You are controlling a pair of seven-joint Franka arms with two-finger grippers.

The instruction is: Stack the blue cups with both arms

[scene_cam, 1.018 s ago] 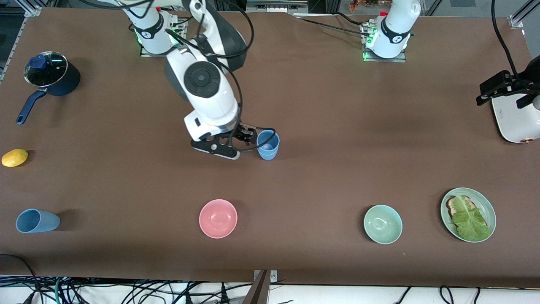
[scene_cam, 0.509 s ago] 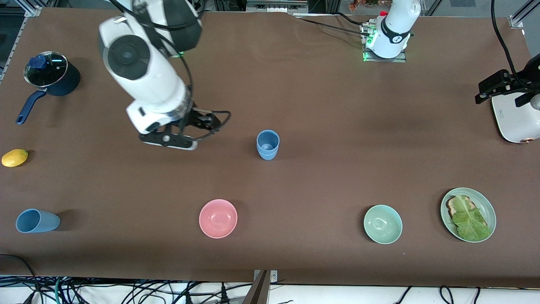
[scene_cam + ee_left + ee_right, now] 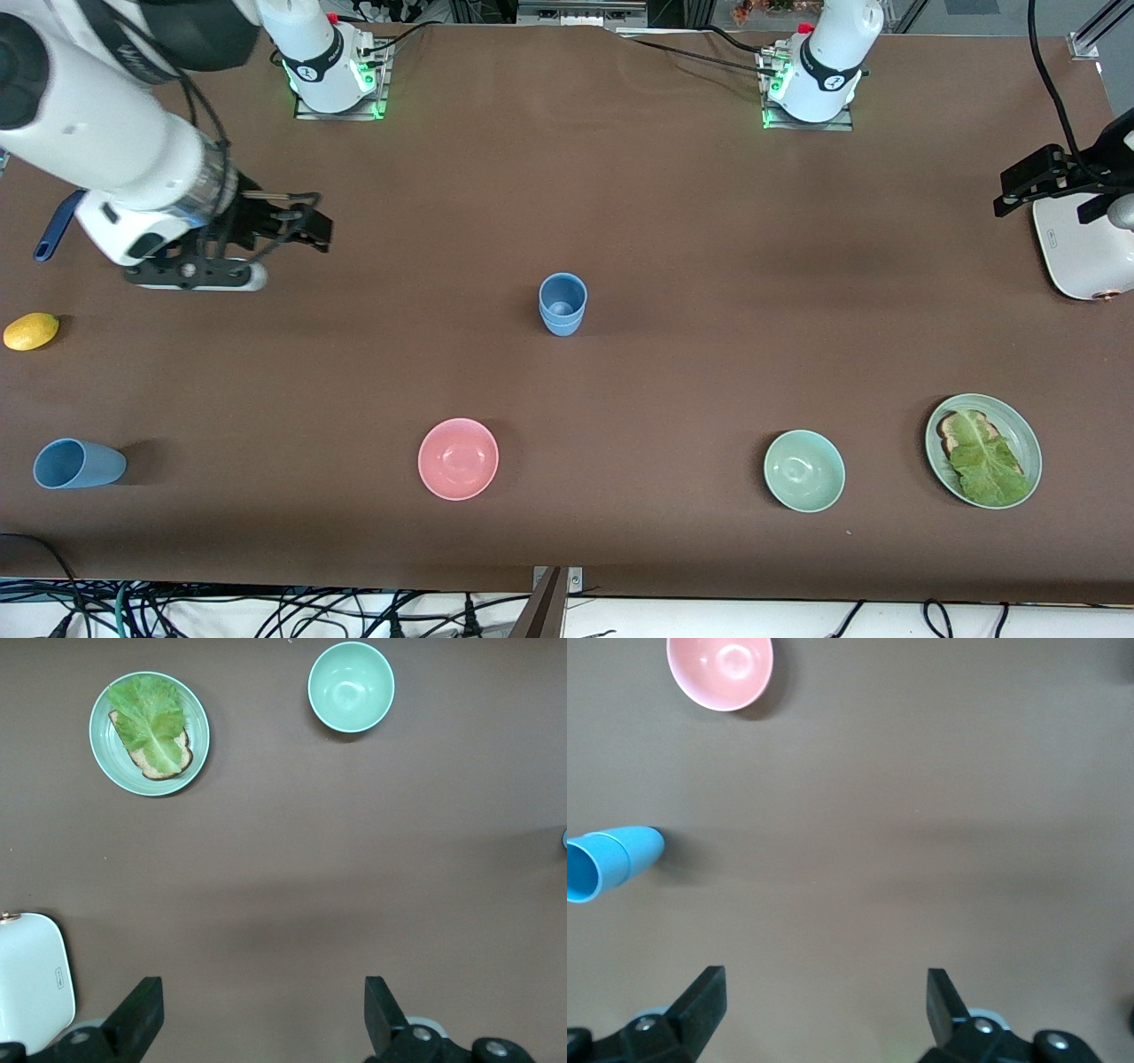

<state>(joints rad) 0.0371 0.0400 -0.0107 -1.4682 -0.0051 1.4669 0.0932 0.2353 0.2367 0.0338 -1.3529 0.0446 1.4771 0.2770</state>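
step: two nested blue cups (image 3: 563, 304) stand mid-counter | third blue cup (image 3: 78, 463) at front corner, right arm's end | right hand (image 3: 301, 228) apart, empty | left hand (image 3: 261, 1019) apart, waiting | next: fetch it

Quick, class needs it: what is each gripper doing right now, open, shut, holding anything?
Left gripper: open, empty, over bare table.
Right gripper: open, empty, over bare table.

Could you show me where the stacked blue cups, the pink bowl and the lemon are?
stacked blue cups (image 3: 563, 304): front view, on the side wall of the upper cup.
pink bowl (image 3: 458, 459): front view, on the middle of its inside.
lemon (image 3: 31, 330): front view, on the middle of its yellow skin.
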